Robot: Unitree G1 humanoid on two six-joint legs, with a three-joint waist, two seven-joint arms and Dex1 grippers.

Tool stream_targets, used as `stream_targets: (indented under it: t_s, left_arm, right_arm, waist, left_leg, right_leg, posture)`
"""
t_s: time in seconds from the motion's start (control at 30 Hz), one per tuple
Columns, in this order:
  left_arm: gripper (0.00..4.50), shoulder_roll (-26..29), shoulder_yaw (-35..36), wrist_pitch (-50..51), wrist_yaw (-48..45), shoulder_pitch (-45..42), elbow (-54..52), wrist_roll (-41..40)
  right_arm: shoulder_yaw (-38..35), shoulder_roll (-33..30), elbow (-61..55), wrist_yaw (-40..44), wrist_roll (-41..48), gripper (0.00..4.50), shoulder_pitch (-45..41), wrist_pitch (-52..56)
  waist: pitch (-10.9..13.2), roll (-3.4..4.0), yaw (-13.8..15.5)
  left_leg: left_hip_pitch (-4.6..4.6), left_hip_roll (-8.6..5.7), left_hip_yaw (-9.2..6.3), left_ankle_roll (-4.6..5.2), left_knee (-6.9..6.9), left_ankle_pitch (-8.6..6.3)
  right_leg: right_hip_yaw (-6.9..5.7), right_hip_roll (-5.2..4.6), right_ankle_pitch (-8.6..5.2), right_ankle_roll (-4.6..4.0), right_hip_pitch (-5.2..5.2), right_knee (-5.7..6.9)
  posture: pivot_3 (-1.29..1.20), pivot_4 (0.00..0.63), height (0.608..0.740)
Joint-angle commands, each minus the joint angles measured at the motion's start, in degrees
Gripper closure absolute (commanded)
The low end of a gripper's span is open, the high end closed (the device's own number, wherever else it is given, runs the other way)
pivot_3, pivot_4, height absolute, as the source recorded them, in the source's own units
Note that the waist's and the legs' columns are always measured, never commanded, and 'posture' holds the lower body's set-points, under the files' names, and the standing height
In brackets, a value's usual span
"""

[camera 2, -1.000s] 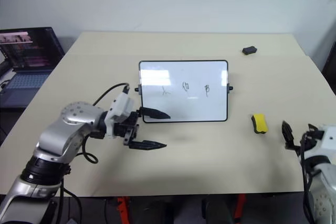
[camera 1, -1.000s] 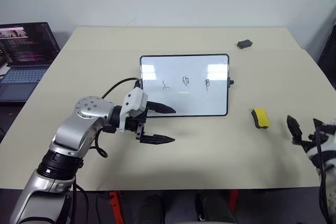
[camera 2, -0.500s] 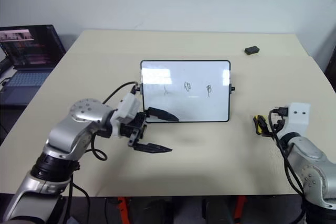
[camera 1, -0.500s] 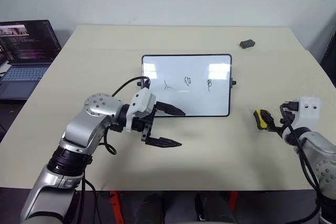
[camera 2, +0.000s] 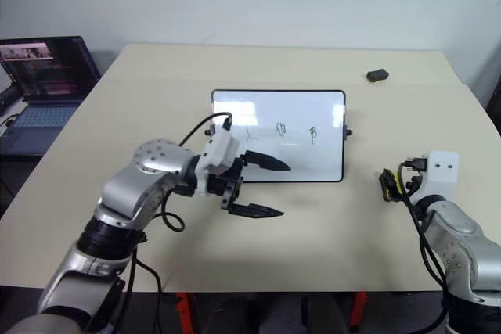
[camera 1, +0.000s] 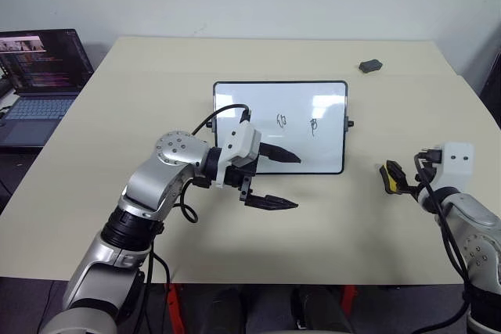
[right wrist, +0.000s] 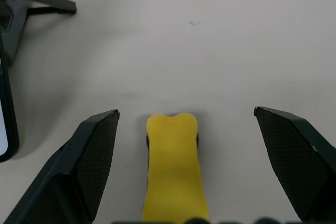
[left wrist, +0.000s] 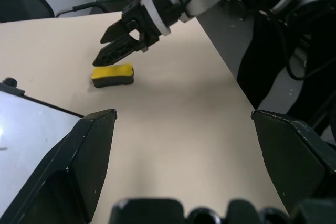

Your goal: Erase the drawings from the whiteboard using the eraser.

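Lining up on the eraser (right wrist: 172, 166) with my right gripper (left wrist: 122, 42), I see the yellow block lying between my 2 spread fingers, not yet touched, on the table (camera 1: 329, 224) to the right of the whiteboard (camera 1: 313, 98) and clear of its frame. A second ago this gripper sat lower and nearer to me, off to the right of the block; now it has come in from the near-right so its tips reach the eraser, fingers apart as wide as before. In my judgement that puts me 1 closing move away from a grip, provided I push a little farther so the pads straddle the block's long sides.

My left gripper (camera 1: 283, 180) has travelled right across the near-left of the board since that earlier moment. It now hangs over the board's near edge, fingers well apart and holding nothing, pointing right toward the eraser. I read it as steadying duty for the board, though it is not yet pressing on it.

The 3 drawings (camera 1: 281, 122) sit untouched in a row across the middle of the board, the leftmost partly behind my left wrist. Erasing has not started.
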Motion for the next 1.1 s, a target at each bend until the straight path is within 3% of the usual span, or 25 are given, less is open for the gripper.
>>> stream_targets:
  t_s: [0.03,0.1,0.27,0.43,0.67,0.83,0.93,1.1]
  left_arm:
    - [0.00,-4.3,3.4,1.1,13.4,-4.6,1.7,4.7]
    - [0.00,-6.1,3.1,4.0,16.9,-6.2,2.2,5.6]
    - [0.00,-11.9,-5.1,4.1,10.1,-12.1,11.6,6.7]
    - [0.00,-11.3,-8.0,4.2,1.1,-15.1,17.2,6.9]
    - [0.00,-12.0,-8.8,-1.9,0.2,-17.3,25.3,12.2]
    - [0.00,-12.0,-9.0,-1.7,-0.6,-14.9,21.7,12.5]
    - [0.00,-8.5,-7.6,0.0,-1.3,-10.5,13.7,11.1]
    - [0.00,-7.6,0.5,4.8,9.4,-2.5,1.5,8.7]
  right_arm:
    - [-8.5,3.2,-4.4,0.8,3.8,0.02,1.6,-5.4]
    - [-11.7,4.8,-4.6,-0.1,2.6,0.02,3.6,-8.6]
    - [-12.0,7.3,-6.2,-0.3,-2.3,0.02,9.9,-15.3]
    - [-10.9,9.9,-10.0,0.5,0.4,0.02,12.5,-15.4]
    - [-7.4,8.5,-11.6,3.4,1.8,0.02,13.4,-13.9]
    - [-4.2,5.8,-12.8,4.7,3.9,0.02,13.7,-8.7]
    - [-2.7,4.4,-12.4,6.1,5.9,0.02,12.6,-6.6]
    - [-2.6,3.1,-8.9,6.3,3.8,0.02,10.0,-8.2]
  waist:
    - [0.0,-0.01,0.2]
    - [0.0,-0.01,0.2]
    - [0.0,0.01,0.1]
    - [0.0,0.06,-1.2]
    - [0.0,0.07,-1.1]
    - [0.0,0.07,-0.8]
    - [0.0,0.07,-0.8]
    - [0.0,0.06,-0.3]
  left_leg:
    - [-0.02,0.00,-0.04,0.00,0.04,0.00]
    - [-0.03,-0.04,-0.02,0.00,0.10,0.00]
    - [0.03,-0.10,0.04,-0.01,0.07,0.01]
    - [0.12,-0.03,0.23,-0.01,0.02,0.01]
    - [0.19,0.00,0.15,-0.02,0.07,0.02]
    - [0.13,-0.01,0.14,-0.01,0.06,0.01]
    - [0.12,0.01,0.14,-0.01,0.02,0.01]
    - [0.14,0.01,0.06,-0.01,0.11,0.01]
  right_leg:
    - [-0.03,0.00,0.00,0.00,0.00,0.00]
    - [-0.01,-0.05,0.00,0.01,0.00,0.07]
    - [0.02,-0.01,-0.01,0.07,0.04,0.08]
    - [0.24,0.24,-0.02,0.08,0.02,0.21]
    - [0.21,0.35,-0.17,0.33,0.04,0.36]
    - [0.21,0.32,-0.04,0.10,0.02,0.23]
    - [0.21,0.32,-0.04,0.10,0.01,0.20]
    - [0.13,0.01,-0.05,0.11,0.00,0.30]
  posture:
    - [0.00,0.150,0.740]
    - [0.00,0.150,0.740]
    - [0.00,0.150,0.740]
    - [0.00,0.150,0.740]
    - [0.00,0.150,0.740]
    - [0.00,0.150,0.740]
    - [0.00,0.150,0.740]
    - [0.00,0.150,0.740]
